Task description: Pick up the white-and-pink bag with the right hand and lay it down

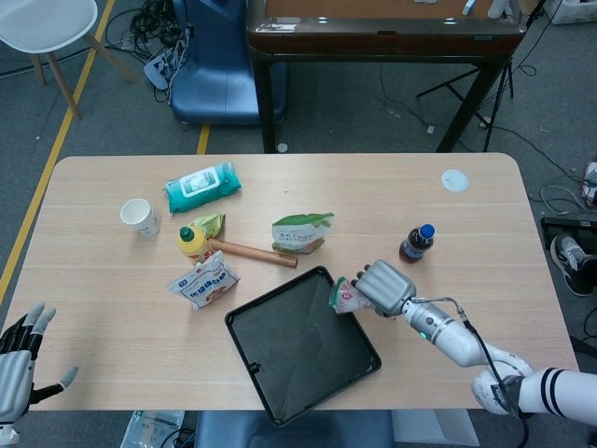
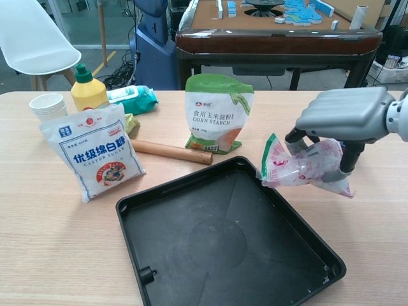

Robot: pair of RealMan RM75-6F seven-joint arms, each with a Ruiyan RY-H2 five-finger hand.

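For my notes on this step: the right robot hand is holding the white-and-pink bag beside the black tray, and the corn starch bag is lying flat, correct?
Not quite: the chest view shows the corn starch bag standing upright. The rest holds: the right robot hand holds the white-and-pink bag beside the black tray.

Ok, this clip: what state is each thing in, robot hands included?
Pink bag: held off the table, beside the tray's right edge.
Right robot hand: grips the pink bag.
Left robot hand: holds nothing, fingers apart.
Tray: flat, nothing in it.
Corn starch bag: upright.
Sugar bag: upright.
Yellow bottle: upright, capped.
Rolling pin: lying flat.
Cup: upright.
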